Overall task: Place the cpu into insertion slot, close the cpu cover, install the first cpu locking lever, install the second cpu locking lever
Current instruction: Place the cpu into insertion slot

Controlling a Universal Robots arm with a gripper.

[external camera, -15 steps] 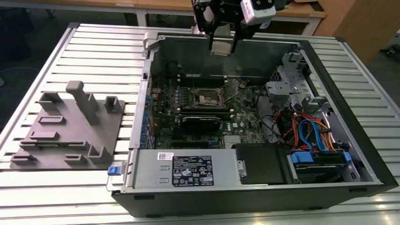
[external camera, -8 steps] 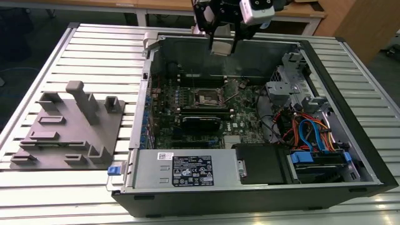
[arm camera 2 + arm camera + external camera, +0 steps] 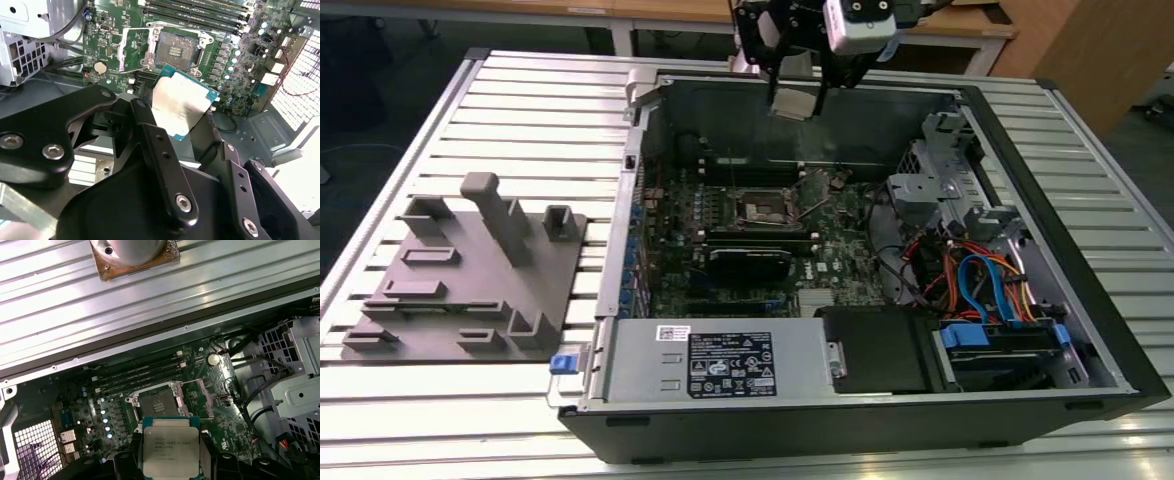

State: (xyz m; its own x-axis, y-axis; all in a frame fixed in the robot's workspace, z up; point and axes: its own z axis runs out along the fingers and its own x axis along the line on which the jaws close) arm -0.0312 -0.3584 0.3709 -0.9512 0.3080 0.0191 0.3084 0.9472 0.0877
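Note:
My gripper [image 3: 795, 95] hangs over the far wall of the open computer case, shut on the cpu [image 3: 795, 103]. In both wrist views the cpu [image 3: 182, 102] [image 3: 170, 450] shows its silver-grey top, clamped by its edges between the black fingers [image 3: 150, 125]. It is held well above the green board. The insertion slot [image 3: 757, 208] [image 3: 175, 50] [image 3: 157, 402] lies bare below it, its dark centre exposed. The cpu cover [image 3: 135, 47] [image 3: 202, 397] is swung open beside the slot.
The case [image 3: 1067, 330] lies open on a ribbed aluminium table [image 3: 534, 90]. Memory slots [image 3: 200, 10] run beside the socket. A drive cage with coloured cables [image 3: 987, 290] and a power supply [image 3: 714, 360] fill the case's other parts. A grey fixture block [image 3: 467, 270] stands at the exterior view's left.

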